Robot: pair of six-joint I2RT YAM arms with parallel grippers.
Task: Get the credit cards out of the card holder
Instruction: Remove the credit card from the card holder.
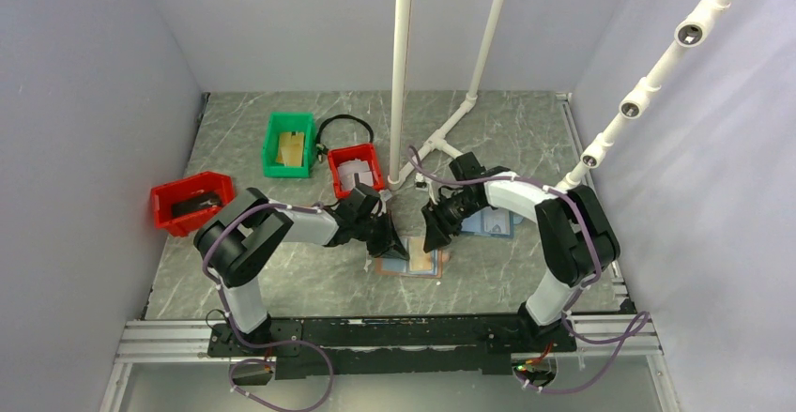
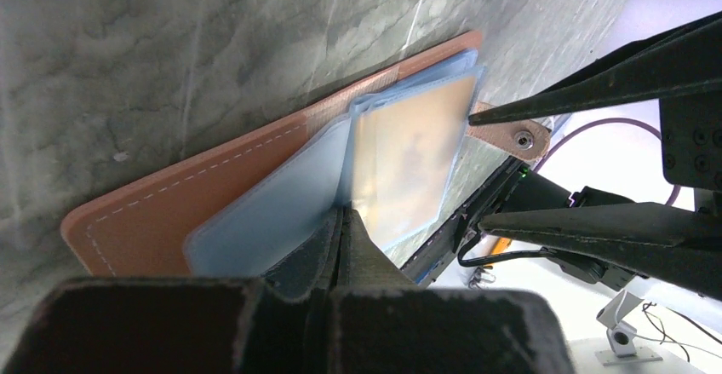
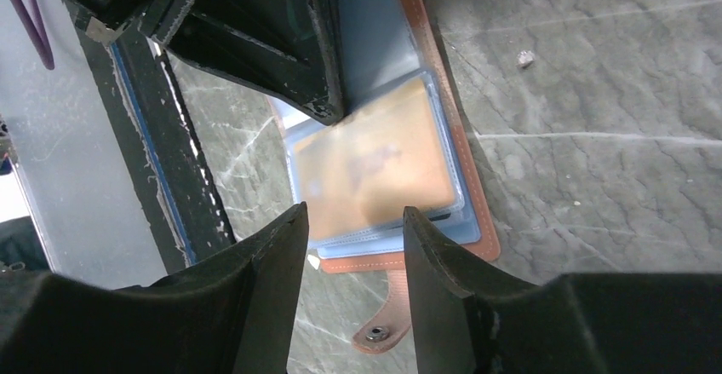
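Observation:
The card holder (image 1: pixel 410 264) lies open on the table, brown outside with light blue sleeves inside; it also shows in the left wrist view (image 2: pixel 213 195) and the right wrist view (image 3: pixel 472 212). A card (image 3: pixel 375 165) sits in the top clear sleeve and looks pale tan and blurred; it also shows in the left wrist view (image 2: pixel 417 152). My left gripper (image 2: pixel 345 214) is shut, its tip pressed on the holder's fold beside that sleeve. My right gripper (image 3: pixel 353 216) is open, just above the holder's edge near the snap tab (image 3: pixel 387 323), touching nothing.
An all-blue bifold holder (image 1: pixel 488 222) lies right of the brown one. A small red bin (image 1: pixel 357 170), a green bin (image 1: pixel 289 144) and a larger red bin (image 1: pixel 191 202) stand at the back left. White pipes (image 1: pixel 402 74) rise behind the grippers.

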